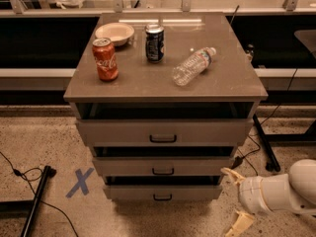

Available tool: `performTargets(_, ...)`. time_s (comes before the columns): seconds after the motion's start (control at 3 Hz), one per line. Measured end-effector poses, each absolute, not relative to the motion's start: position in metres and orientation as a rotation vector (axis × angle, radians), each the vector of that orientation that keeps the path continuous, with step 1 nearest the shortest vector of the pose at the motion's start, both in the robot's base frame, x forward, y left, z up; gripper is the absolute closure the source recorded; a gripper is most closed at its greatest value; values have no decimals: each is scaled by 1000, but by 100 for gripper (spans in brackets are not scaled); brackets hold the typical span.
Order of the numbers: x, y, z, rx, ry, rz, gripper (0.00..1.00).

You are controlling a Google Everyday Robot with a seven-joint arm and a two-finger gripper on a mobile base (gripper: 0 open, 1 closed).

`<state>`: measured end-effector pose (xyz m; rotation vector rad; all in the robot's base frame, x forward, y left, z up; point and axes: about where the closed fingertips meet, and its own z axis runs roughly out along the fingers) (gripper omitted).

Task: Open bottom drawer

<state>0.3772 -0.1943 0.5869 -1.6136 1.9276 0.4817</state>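
Observation:
The bottom drawer (163, 192) is the lowest of three grey flat-front drawers in the cabinet, with a small black handle (162, 197) at its centre. Its front sits about in line with the middle drawer's front. My gripper (235, 199) is low at the right, just off the drawer's right end and near the floor. Its two cream fingers are spread apart, one (231, 174) pointing up-left and one (239, 223) pointing down. It holds nothing and touches no drawer.
The middle drawer (163, 166) and top drawer (163, 131) stand about in line with the bottom drawer. On the cabinet top (232, 78) are a red can (105, 59), a dark can (154, 43), a lying water bottle (193, 65) and a bowl (114, 32). A blue tape X (80, 181) and cables lie on the floor.

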Motion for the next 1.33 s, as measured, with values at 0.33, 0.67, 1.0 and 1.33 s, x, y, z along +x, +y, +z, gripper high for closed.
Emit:
performTargets(0.33, 385, -175, 505, -1660, 1831, 493, 0)
performTargets(0.67, 381, -156, 433, -1664, 1760, 551, 0)
performTargets(1.0, 372, -136, 377, -1660, 1730, 668, 0)
performTargets(1.33, 363, -127, 331, -1642, 1755, 761, 0)
